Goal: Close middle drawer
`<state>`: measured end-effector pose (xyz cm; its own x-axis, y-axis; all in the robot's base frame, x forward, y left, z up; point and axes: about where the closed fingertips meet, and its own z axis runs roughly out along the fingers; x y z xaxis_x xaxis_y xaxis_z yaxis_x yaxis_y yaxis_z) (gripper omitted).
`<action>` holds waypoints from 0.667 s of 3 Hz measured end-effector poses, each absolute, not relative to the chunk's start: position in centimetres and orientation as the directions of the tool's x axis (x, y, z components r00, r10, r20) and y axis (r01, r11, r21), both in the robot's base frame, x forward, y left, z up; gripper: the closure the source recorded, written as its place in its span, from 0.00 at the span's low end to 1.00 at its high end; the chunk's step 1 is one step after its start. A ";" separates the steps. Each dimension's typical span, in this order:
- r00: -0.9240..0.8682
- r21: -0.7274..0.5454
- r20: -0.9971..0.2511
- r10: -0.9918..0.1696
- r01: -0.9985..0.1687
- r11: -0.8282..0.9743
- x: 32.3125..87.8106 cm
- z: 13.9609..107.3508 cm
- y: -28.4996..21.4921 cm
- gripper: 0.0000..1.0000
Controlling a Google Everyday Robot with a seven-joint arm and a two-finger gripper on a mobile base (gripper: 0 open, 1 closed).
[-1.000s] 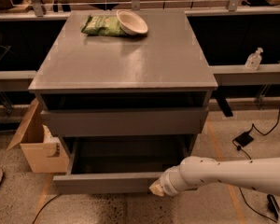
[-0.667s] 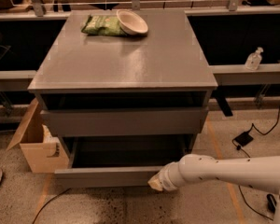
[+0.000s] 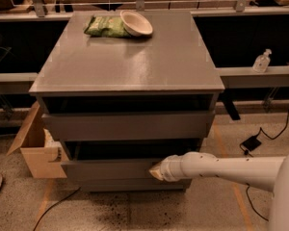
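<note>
The grey cabinet (image 3: pixel 130 61) stands in the middle of the view. Its middle drawer (image 3: pixel 106 169) is pulled out a short way, with a dark gap above its flat grey front. The top drawer front (image 3: pixel 127 125) sits above it and a strip of the lowest drawer front (image 3: pixel 135 185) shows below it. My gripper (image 3: pixel 157 172) is at the end of the white arm that comes in from the lower right. Its tip rests against the middle drawer's front, right of centre.
A green bag (image 3: pixel 106 27) and a white bowl (image 3: pixel 136 23) lie on the cabinet top. An open cardboard box (image 3: pixel 33 153) stands against the cabinet's left side. A power adapter with its cable (image 3: pixel 250 142) lies on the floor at the right. A bottle (image 3: pixel 262 60) stands on the right ledge.
The middle drawer has slid inward towards the cabinet, and my gripper has moved in with it against its front.
</note>
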<state>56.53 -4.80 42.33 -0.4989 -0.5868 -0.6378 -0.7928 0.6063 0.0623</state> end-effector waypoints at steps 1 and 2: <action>-0.390 -0.052 -0.713 -0.583 -0.800 0.598 62.0 44.6 -3.0 1.00; -0.389 -0.052 -0.713 -0.583 -0.800 0.598 62.0 44.6 -3.0 1.00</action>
